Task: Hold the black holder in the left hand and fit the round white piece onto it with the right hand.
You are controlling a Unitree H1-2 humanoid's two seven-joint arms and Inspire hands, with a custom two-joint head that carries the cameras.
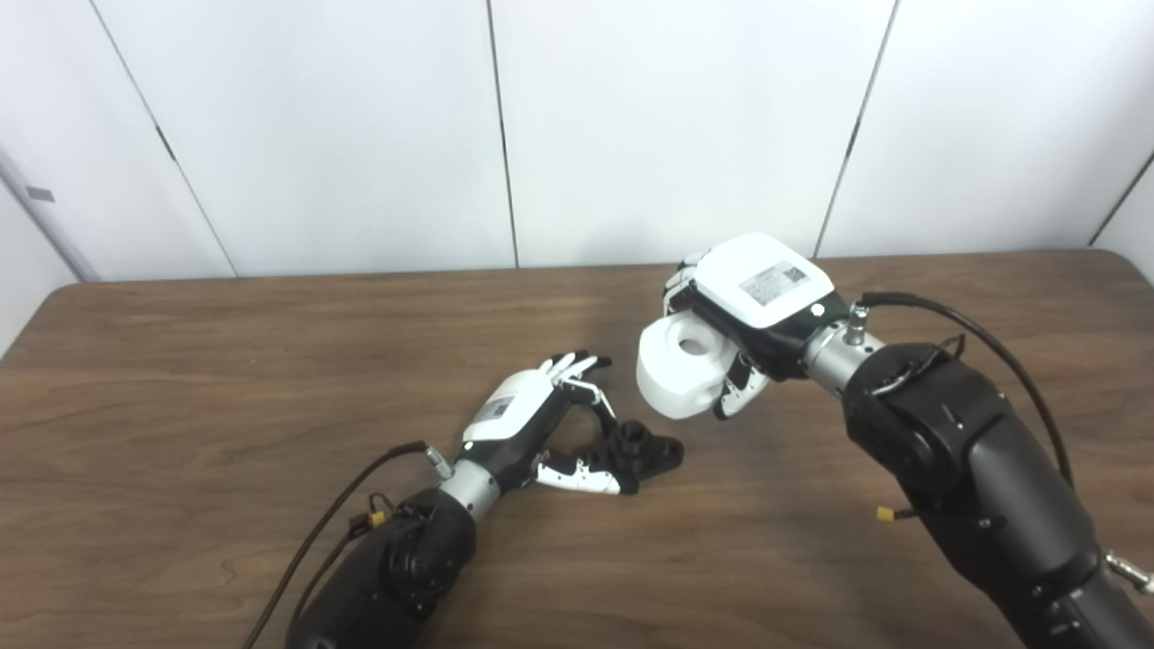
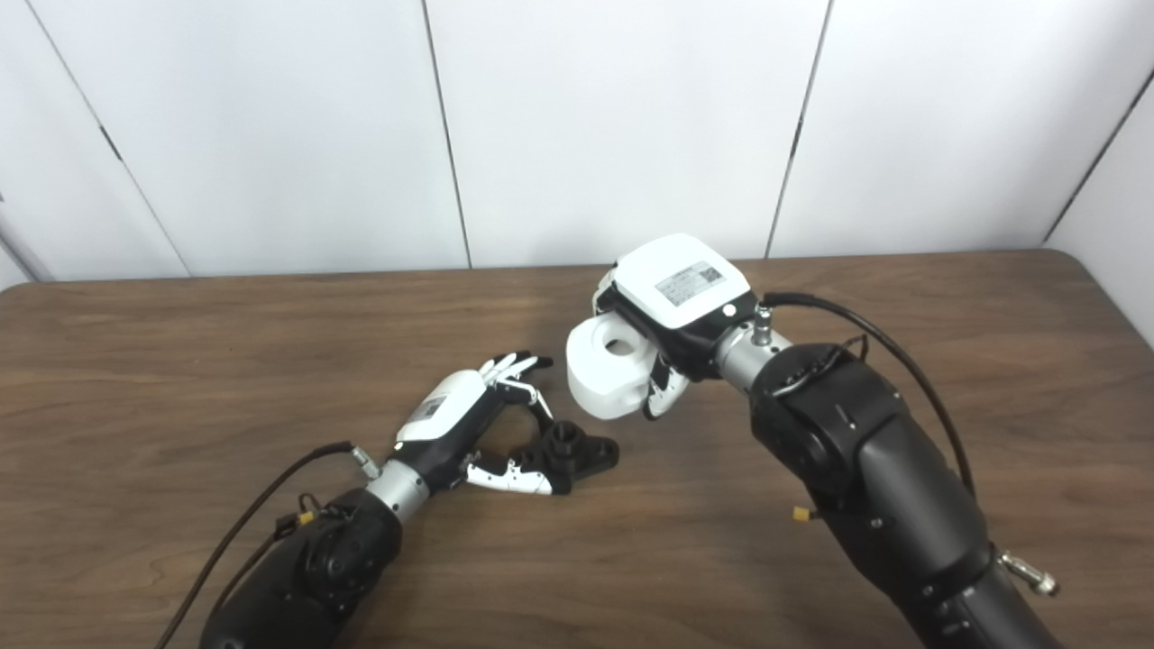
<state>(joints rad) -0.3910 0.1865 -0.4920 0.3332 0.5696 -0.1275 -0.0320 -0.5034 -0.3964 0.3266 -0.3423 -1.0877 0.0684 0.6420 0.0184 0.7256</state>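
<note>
The black holder (image 1: 647, 448) lies on the wooden table (image 1: 225, 361) near the middle, its round peg pointing up. My left hand (image 1: 532, 424) is at its left end, thumb along the near side and one finger curled down on the far side, pinching it; the other fingers point up. My right hand (image 1: 753, 315) is shut on the round white piece (image 1: 678, 365), a thick white ring with a centre hole. It holds the piece above the table, up and to the right of the holder, a short gap apart.
The table's far edge meets a white panelled wall (image 1: 631, 135). Cables run along both forearms (image 1: 974, 324).
</note>
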